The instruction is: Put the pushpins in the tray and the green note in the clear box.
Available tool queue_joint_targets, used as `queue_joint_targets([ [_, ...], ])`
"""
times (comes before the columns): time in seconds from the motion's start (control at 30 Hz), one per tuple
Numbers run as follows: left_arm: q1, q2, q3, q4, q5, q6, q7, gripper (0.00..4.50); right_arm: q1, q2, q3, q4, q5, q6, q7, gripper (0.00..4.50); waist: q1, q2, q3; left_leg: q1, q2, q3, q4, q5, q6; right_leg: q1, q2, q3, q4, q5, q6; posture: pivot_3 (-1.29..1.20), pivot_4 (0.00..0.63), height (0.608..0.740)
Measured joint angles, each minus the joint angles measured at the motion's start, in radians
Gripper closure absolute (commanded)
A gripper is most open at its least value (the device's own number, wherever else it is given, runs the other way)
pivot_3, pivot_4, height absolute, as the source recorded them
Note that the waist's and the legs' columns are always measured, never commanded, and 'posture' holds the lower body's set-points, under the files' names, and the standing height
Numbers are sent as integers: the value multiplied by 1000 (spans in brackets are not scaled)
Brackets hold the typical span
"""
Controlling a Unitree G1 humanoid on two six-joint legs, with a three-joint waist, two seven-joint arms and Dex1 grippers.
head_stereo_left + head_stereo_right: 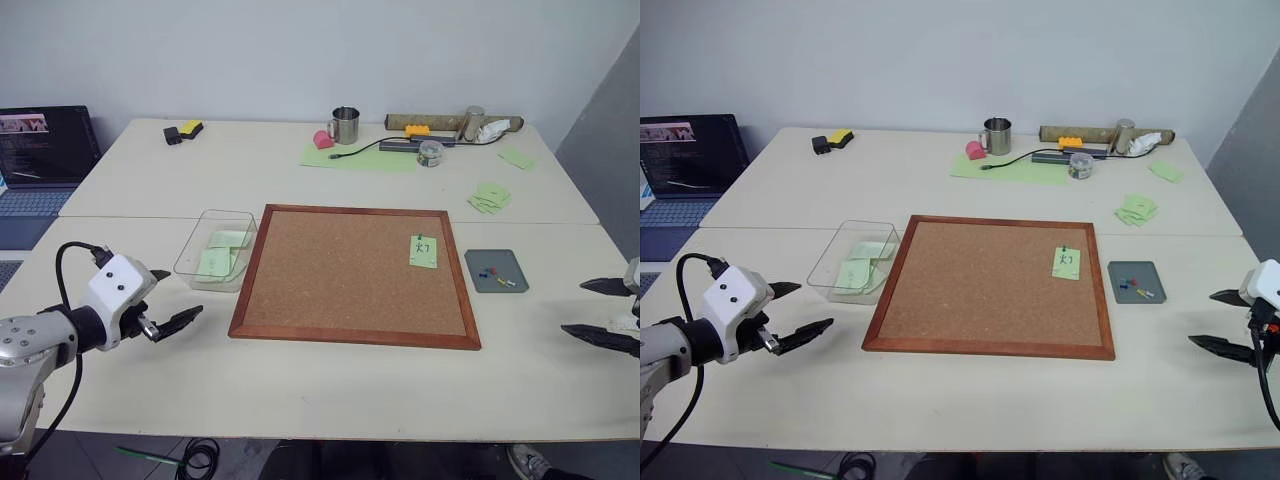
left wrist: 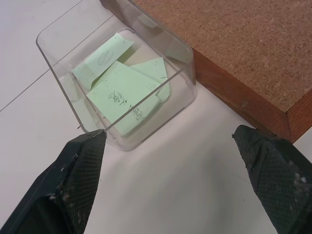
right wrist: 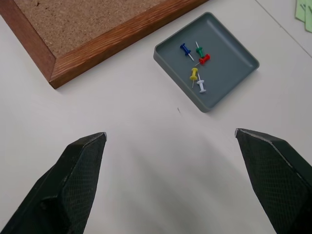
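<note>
Spanning two pale sections joined by a seam, the worktop (image 1: 330,385) stands against a plain white wall (image 1: 300,50). A corkboard (image 1: 350,270) lies centred, the green note (image 1: 423,251) pinned near its right edge. The clear box (image 1: 215,249) sits just left of it, the tray (image 1: 496,270) with pushpins (image 3: 196,66) just right. Left gripper (image 1: 170,300) and right gripper (image 1: 604,311) hover, fingers spread, holding nothing. A laptop (image 1: 45,150) stands far left.
</note>
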Motion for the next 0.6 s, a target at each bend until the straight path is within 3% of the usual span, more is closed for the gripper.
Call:
queue_joint_targets([
  [0.6, -2, -25, 26, 14, -24, -6, -13, 55, -52, 35, 48, 0, -9, 1, -46, 23, 0, 0, 0, 0, 0, 0, 0, 0, 0, 0, 0, 0, 0, 0, 0, 0, 150, 740],
])
